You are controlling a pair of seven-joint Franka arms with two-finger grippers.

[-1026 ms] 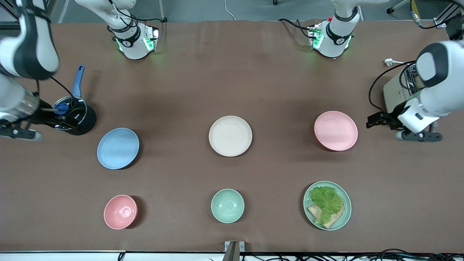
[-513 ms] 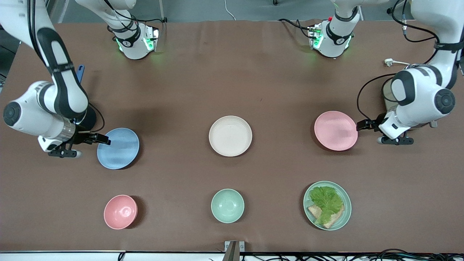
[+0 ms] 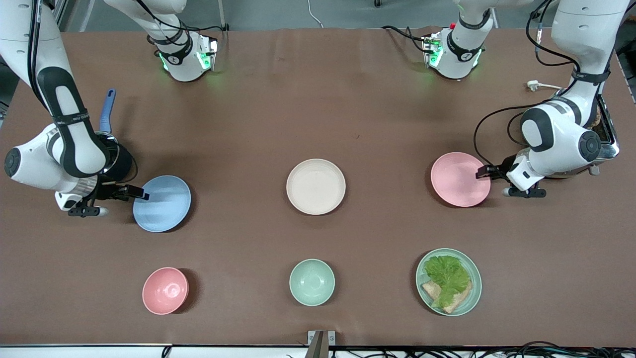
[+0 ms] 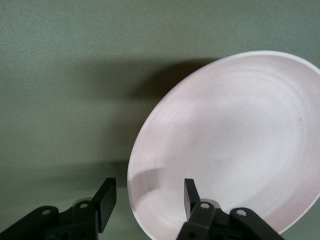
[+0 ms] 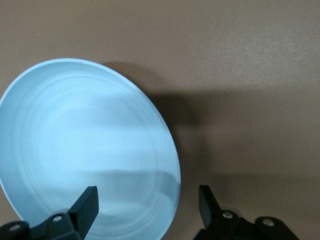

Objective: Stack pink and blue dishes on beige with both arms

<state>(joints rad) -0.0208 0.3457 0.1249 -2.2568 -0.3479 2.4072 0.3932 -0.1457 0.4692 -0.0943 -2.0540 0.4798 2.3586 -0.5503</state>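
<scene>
While both arms reach in from the table's ends, each gripper straddles the rim of a plate.

At the right arm's end, the right gripper [image 3: 141, 193] has its jaws spread, one over the blue plate [image 3: 162, 203] and one outside its rim, neither seen to pinch it. At the left arm's end, the left gripper [image 3: 483, 171] stands likewise with jaws spread across the rim of the pink plate [image 3: 459, 179]. Between them, well apart from both, the beige plate [image 3: 316, 186] lies bare on the brown table [image 3: 318, 99]. Nearer the camera sit a pink bowl [image 3: 165, 290], a mint-green bowl [image 3: 311, 282] and a green plate [image 3: 473, 293] of lettuce and bread.
</scene>
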